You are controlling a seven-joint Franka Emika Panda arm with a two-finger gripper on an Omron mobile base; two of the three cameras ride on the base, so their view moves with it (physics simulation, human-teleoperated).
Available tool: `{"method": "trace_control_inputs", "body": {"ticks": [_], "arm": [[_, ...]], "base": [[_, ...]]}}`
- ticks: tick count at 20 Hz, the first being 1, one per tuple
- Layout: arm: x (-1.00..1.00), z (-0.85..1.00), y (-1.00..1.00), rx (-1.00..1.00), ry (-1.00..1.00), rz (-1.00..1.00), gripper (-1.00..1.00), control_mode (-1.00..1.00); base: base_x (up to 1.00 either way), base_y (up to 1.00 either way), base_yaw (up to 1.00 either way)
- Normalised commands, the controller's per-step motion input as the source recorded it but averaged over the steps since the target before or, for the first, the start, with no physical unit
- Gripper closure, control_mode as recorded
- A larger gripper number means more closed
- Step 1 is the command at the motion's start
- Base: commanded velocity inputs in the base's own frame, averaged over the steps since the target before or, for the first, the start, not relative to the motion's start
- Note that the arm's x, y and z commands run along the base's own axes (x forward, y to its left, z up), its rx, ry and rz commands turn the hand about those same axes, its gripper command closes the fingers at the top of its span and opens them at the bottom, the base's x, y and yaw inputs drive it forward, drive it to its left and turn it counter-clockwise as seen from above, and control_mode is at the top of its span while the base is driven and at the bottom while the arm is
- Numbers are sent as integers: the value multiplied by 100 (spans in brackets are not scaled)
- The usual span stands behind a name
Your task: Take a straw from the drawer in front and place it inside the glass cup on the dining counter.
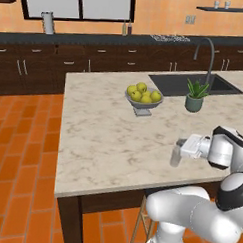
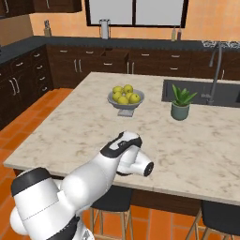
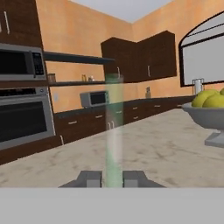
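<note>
My jaws clenched on glass cup [image 1: 176,155] on counter [image 1: 103,137], no straw seen. Risk: sideways nudge tips cup, since grip sits low.

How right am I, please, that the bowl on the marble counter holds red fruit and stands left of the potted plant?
The fruit is yellow, not red, as the left base view shows; the rest about the bowl, counter and plant holds.

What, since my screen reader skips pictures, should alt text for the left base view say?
The robot's claw is right beside a glass cup near the front edge of the marble dining counter. Behind them stand a fruit bowl, a potted plant and a sink.
</note>
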Motion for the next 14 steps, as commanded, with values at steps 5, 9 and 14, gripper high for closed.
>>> {"method": "trace_control_inputs", "body": {"ticks": [5,9,14], "arm": [[-14,0,0,0,0,-3,-100,-100],[-3,7,0,0,0,-6,-100,-100],[0,25,0,0,0,-7,-100,-100]], "base": [[0,0,0],[0,0,0],[0,0,0]]}}
